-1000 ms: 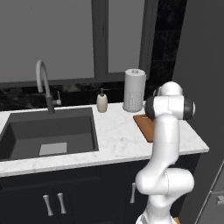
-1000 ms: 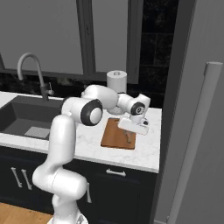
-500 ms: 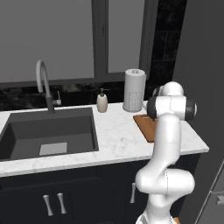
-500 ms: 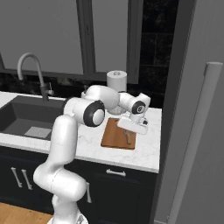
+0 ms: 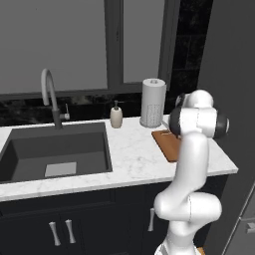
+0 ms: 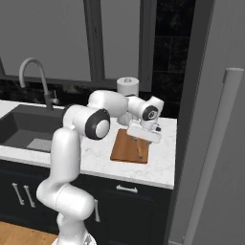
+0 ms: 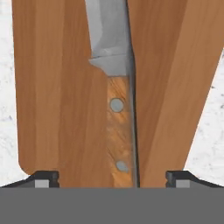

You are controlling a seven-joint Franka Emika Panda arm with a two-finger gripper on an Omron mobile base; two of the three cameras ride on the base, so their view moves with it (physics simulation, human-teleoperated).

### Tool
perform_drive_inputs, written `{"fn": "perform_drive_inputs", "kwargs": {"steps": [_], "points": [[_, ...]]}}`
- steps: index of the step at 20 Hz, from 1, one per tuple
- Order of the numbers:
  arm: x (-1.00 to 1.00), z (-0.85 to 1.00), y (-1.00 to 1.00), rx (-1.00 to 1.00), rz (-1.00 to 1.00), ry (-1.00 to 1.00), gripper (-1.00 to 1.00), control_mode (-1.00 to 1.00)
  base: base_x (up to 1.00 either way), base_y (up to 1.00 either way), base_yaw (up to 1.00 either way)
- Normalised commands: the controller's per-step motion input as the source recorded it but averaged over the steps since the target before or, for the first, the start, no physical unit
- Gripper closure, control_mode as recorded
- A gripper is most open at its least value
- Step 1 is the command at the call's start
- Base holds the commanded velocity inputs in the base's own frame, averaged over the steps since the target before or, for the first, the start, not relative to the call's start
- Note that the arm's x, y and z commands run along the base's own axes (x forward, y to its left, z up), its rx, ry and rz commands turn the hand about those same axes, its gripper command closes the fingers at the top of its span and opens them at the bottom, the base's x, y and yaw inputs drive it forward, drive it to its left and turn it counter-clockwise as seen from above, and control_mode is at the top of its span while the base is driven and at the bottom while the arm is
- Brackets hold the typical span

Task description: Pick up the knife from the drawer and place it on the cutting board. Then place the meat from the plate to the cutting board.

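Knife [image 7: 118, 109] flat on cutting board [image 7: 57, 87], jaws spread above.

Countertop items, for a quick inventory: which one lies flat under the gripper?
The cutting board, reddish-brown, with the knife on it; the paper towel roll and soap bottle stand upright.

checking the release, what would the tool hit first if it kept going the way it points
The knife: its wooden handle lies between the open tool's fingertips on the board. How much gap remains above it is hard to judge.
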Motion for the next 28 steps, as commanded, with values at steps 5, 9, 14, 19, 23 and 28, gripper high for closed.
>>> {"fn": "perform_drive_inputs", "kwargs": {"steps": [5, 9, 14, 19, 23, 28], "points": [[-0.28, 1.0, 0.11, -0.2, 0.0, -0.13, -1.0, -1.0, 0.0, 0.0, 0.0], [-0.56, 0.98, 0.37, -0.17, 0.0, -0.14, -1.0, -1.0, 0.0, 0.0, 0.0], [-0.87, 0.71, 0.49, -0.01, 0.0, -0.13, -1.0, -1.0, 0.0, 0.0, 0.0], [-0.85, 0.7, 0.44, 0.0, 0.02, -0.08, -1.0, -1.0, 0.0, 0.0, 0.0], [-0.85, 0.59, 0.42, 0.0, 0.06, 0.0, -1.0, -1.0, 0.0, 0.0, 0.0], [-0.82, 0.31, 0.51, 0.01, 0.02, -0.01, -1.0, -1.0, 0.0, 0.0, 0.0]]}}
